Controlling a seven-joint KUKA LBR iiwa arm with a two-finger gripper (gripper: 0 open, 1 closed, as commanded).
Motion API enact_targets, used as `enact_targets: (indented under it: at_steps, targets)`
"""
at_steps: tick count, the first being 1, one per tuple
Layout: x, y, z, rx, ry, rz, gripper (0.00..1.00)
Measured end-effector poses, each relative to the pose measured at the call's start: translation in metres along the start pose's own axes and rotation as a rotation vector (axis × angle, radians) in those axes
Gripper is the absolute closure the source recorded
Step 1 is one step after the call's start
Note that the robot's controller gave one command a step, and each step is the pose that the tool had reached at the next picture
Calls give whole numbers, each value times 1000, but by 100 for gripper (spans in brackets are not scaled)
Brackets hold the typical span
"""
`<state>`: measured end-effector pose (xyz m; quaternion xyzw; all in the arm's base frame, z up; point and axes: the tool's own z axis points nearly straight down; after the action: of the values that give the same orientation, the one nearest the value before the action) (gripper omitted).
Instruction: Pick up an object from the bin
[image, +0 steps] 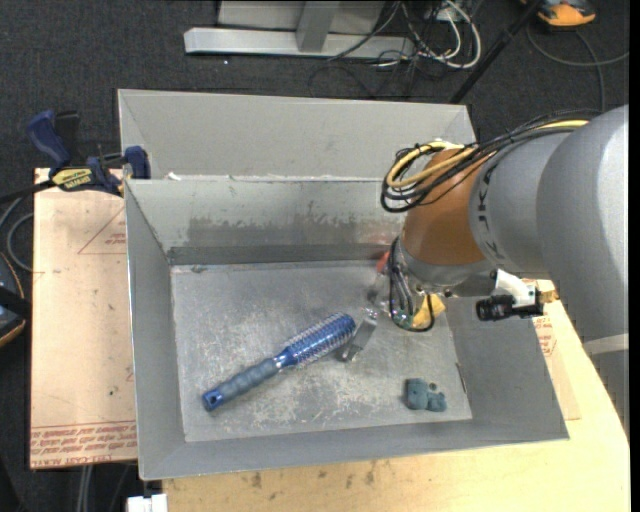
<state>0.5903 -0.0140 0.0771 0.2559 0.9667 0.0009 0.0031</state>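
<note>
Just left of my jaws, a blue hairbrush (290, 358) is lying, head nearest them; whether they are standing apart I cannot tell.

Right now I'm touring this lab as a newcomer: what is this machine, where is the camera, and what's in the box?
It is a robot arm with a claw at its tip, reaching in from the right. One camera looks down on a grey metal bin from above, slightly sideways. On the bin floor a blue hairbrush lies slanted, its bristled head beside the claw. A small blue-grey lump lies near the front right corner. Whether the claw grips anything cannot be told.
</note>
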Motion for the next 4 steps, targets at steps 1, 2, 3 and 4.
enact_targets:
  at_steps: [1, 2, 3, 4]
  targets:
    - [29, 57, 2, -5, -11, 150, 0]
    - [37, 122, -7, -2, 2, 10, 0]
    - [122, 170, 1, -8, -6, 208, 0]
    - [123, 117, -117, -2, -1, 107, 0]
